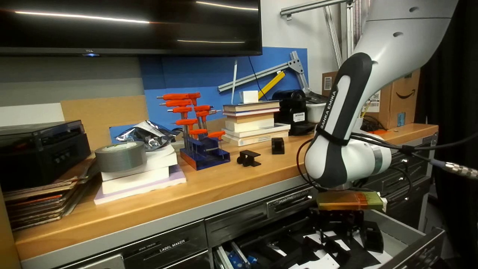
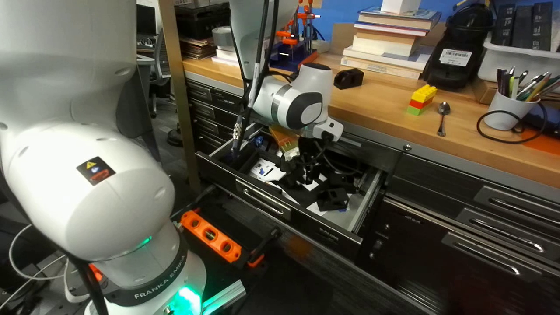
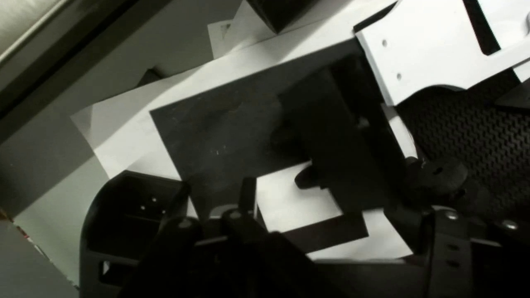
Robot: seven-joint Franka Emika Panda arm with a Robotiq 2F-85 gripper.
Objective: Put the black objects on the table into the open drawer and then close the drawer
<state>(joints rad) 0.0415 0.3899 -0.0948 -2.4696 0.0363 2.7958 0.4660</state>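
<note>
Two black objects stand on the wooden table [image 1: 209,183]: a small bracket-like piece [image 1: 249,158] and, nearer the books, a chunky block [image 1: 278,145], which also shows in an exterior view as a black block [image 2: 348,78]. The drawer [image 2: 306,224] is pulled out, with papers and dark pieces inside. Low over it hangs my gripper [image 3: 341,215], pointing down, jaws apart, gripping nothing that I can see. Beneath and between its fingers lies a dark angular piece [image 3: 331,132] on the papers. A rounded black piece [image 3: 128,207] sits left of the fingers in the wrist view.
Behind the table pieces are a stack of books [image 1: 257,123] and a blue rack of red-handled tools [image 1: 205,153]. A toy-brick stack [image 2: 422,99], a spoon [image 2: 442,116] and a pen cup [image 2: 507,109] stand further along. A white flat part [image 3: 426,45] lies in the drawer.
</note>
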